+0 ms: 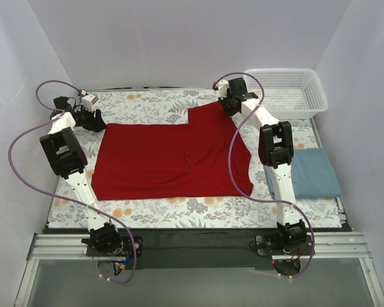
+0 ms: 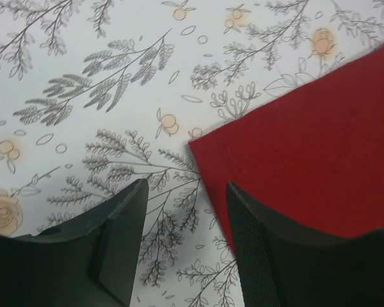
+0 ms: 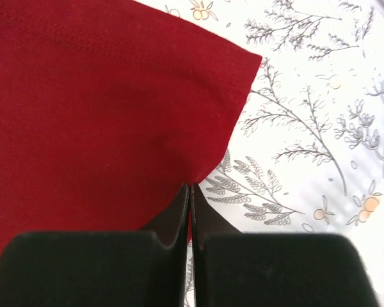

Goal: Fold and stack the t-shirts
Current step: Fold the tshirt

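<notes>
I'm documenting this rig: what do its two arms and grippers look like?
Both the left arm and right arm have white links, chunky black joints and a looping purple cable. The left gripper and right gripper are matte black, tapering to wedges.

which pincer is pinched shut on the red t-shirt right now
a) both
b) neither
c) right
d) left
c: the right pincer has its tips pressed together on the edge of the red t-shirt, the cloth puckering toward them, while the left pincer stands open above a corner of the shirt, gripping nothing.
</notes>
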You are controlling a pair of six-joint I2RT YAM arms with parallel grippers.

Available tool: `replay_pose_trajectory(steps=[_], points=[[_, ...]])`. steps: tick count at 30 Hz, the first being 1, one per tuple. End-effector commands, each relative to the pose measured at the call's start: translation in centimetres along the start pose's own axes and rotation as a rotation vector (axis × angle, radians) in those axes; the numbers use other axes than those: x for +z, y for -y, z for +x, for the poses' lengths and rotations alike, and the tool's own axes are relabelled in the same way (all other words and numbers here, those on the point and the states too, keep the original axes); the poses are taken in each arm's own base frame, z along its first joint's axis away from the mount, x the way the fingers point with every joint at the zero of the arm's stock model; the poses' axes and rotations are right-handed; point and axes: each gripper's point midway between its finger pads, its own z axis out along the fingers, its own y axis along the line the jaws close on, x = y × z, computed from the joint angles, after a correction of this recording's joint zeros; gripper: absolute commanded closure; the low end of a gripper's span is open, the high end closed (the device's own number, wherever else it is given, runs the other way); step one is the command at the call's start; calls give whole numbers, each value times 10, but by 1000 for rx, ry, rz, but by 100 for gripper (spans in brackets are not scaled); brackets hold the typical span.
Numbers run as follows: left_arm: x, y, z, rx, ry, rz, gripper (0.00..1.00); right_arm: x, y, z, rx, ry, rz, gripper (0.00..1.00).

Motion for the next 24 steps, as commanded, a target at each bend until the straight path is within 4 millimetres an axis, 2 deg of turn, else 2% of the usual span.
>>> replay_pose_trajectory(steps=[1, 5, 19, 24], points=[[-7, 14, -29, 107, 89, 110, 50, -2, 27, -28, -70, 81, 93, 99], [-4, 19, -36, 119, 127, 150, 49, -4, 27, -32, -87, 98, 93, 99], [28, 18, -33, 181, 122, 181, 49, -10, 21, -34, -107, 100, 82, 99], [41, 32, -22, 253, 78, 226, 51, -12, 21, -34, -112, 96, 86, 99]])
